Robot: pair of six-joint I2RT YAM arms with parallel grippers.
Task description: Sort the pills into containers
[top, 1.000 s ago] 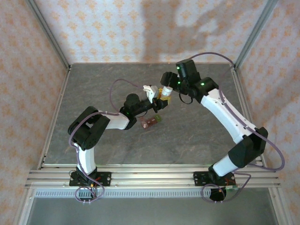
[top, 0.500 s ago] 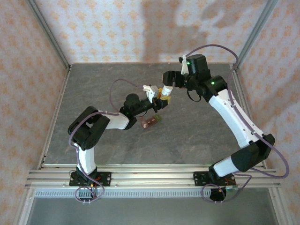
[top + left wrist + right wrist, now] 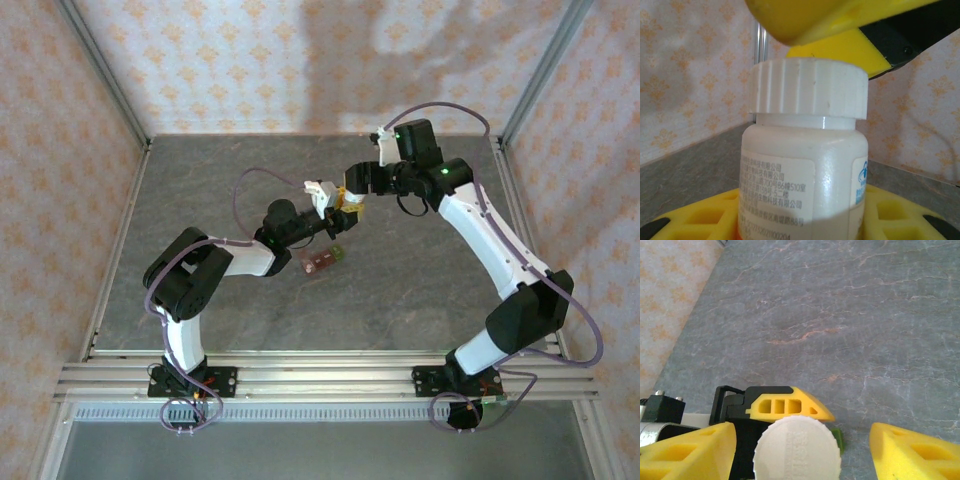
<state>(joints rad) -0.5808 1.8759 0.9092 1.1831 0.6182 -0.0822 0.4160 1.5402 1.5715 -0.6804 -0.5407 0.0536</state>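
Early: left gripper clamps the capped white plastic pill bottle; right gripper straddles its ribbed cap, jaws apart. Nearer, the brownish-red compartment strip awaits pills.

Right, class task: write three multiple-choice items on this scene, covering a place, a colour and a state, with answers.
1. Where is the compartment strip? A) on the table B) on a shelf C) held in the air
2. The cap on the bottle is: A) green B) white C) orange
3. The right end effector is: A) shut on the cap B) shut beside it C) open around it

Answers: A, it lies flat on the grey surface; B, white in both wrist views; C, gaps show either side of the cap.
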